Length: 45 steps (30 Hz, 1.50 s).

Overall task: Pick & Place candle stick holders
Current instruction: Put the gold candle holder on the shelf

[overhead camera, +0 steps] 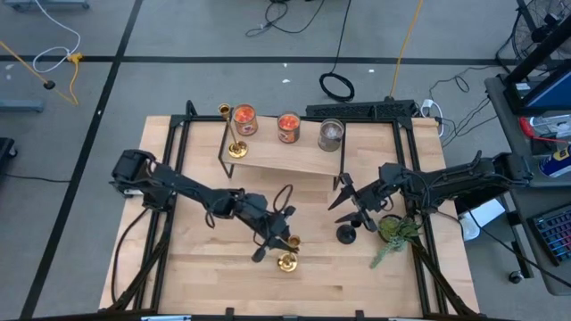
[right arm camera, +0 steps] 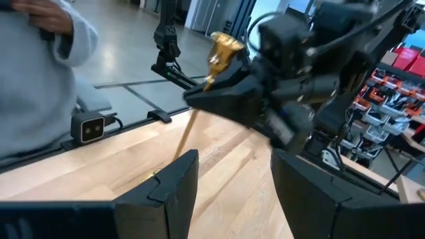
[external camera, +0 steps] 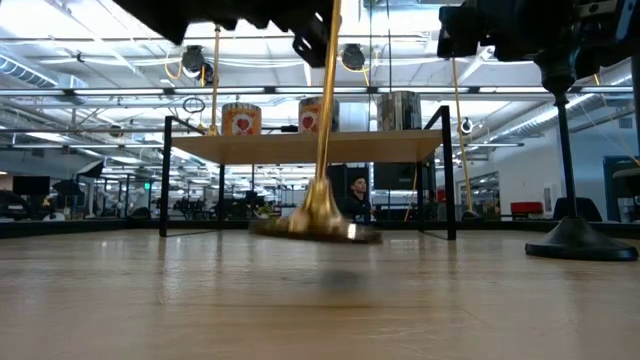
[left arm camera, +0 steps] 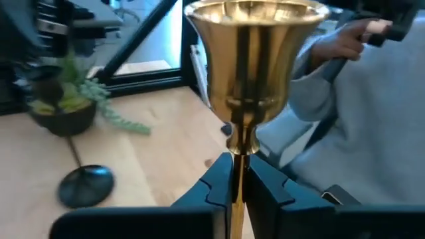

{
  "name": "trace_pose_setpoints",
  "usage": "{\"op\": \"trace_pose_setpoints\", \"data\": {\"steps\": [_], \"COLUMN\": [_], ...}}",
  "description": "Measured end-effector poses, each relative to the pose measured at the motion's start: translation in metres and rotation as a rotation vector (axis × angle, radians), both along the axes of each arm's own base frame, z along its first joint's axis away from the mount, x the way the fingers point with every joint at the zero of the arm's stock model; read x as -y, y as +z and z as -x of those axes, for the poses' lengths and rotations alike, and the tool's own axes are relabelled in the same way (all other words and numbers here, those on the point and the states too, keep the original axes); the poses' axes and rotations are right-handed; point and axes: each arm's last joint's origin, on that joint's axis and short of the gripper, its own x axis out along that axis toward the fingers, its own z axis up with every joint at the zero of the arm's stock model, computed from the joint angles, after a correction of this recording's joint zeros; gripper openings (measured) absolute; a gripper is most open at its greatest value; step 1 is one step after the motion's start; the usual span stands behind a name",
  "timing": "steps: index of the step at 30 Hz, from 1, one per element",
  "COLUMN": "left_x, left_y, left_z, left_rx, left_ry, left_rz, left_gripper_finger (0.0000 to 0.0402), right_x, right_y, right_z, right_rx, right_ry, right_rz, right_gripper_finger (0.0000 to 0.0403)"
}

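My left gripper [overhead camera: 273, 235] is shut on a brass-gold candle stick holder [external camera: 322, 130] near the table's middle front; its round base [overhead camera: 286, 261] hangs just above the wood. A black holder [overhead camera: 346, 234] stands on its base to the right, and it also shows in the low view [external camera: 578, 240]. My right gripper [overhead camera: 346, 200] is open and empty just beyond the black holder. A second brass holder [overhead camera: 234, 134] stands on the wooden shelf [overhead camera: 285, 159] at the back. My left gripper pinches the brass holder's slim stem [left arm camera: 239, 174] between its two fingers, just below the cup [left arm camera: 255, 53]. The fingers lie across the stem, slanting down from the table's left. The holder hangs almost upright, slightly tilted, its base [external camera: 315, 228] lifted clear of the table.
Two orange jar candles [overhead camera: 245, 119] [overhead camera: 288, 127] and a grey jar candle [overhead camera: 331, 134] stand on the shelf. A small potted plant [overhead camera: 394, 230] sits right of the black holder. A person in a grey sleeve [left arm camera: 372, 119] is beyond the table's near side.
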Motion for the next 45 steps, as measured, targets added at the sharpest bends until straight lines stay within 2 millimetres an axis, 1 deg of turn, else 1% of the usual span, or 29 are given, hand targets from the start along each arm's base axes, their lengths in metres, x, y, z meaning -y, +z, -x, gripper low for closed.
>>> {"op": "trace_pose_setpoints", "data": {"steps": [3,4,6,10,13,16,18,23,27,31,35,40,45], "left_x": [-0.004,-0.006,-0.013,-0.038,-0.059,-0.080,-0.093,-0.116,-0.140,-0.166,-0.186,-0.198,-0.200], "left_y": [0.015,0.022,0.038,0.075,0.090,0.105,0.113,0.122,0.129,0.125,0.116,0.111,0.111], "left_z": [0.011,0.014,0.025,0.052,0.069,0.081,0.086,0.091,0.094,0.093,0.089,0.086,0.087], "left_rx": [-0.010,-0.007,-0.003,0.026,0.016,0.052,0.082,0.137,0.162,0.144,0.105,0.091,0.096], "left_ry": [0.027,0.052,0.151,0.441,0.623,0.737,0.762,0.752,0.848,0.902,0.892,0.901,0.912], "left_rz": [-0.041,-0.056,-0.083,-0.154,-0.166,-0.156,-0.135,-0.088,-0.096,-0.088,-0.053,-0.033,-0.044], "left_gripper_finger": [0.0023,0.0016,0.0015,0.0024,0.0014,0.0014,0.0016,0.0015,0.0015,0.0015,0.0015,0.0023,0.0034], "right_x": [0.000,0.000,0.002,0.005,0.007,0.008,0.008,0.008,0.008,0.008,0.008,0.008,0.008], "right_y": [0.001,0.001,0.002,0.003,0.003,0.004,0.005,0.005,0.005,0.005,0.005,0.005,0.005], "right_z": [0.000,0.000,-0.001,-0.002,-0.003,-0.003,-0.003,-0.003,-0.003,-0.003,-0.003,-0.003,-0.003], "right_rx": [-0.007,-0.003,0.001,-0.021,-0.031,-0.023,-0.020,-0.021,-0.024,-0.024,-0.024,-0.021,-0.022], "right_ry": [-0.007,-0.019,-0.067,-0.191,-0.266,-0.296,-0.296,-0.293,-0.293,-0.293,-0.293,-0.292,-0.292], "right_rz": [-0.024,-0.030,-0.044,-0.106,-0.145,-0.160,-0.175,-0.195,-0.210,-0.210,-0.209,-0.200,-0.201], "right_gripper_finger": [0.0185,0.0185,0.0185,0.0185,0.0185,0.0185,0.0185,0.0185,0.0185,0.0185,0.0185,0.0185,0.0185]}}
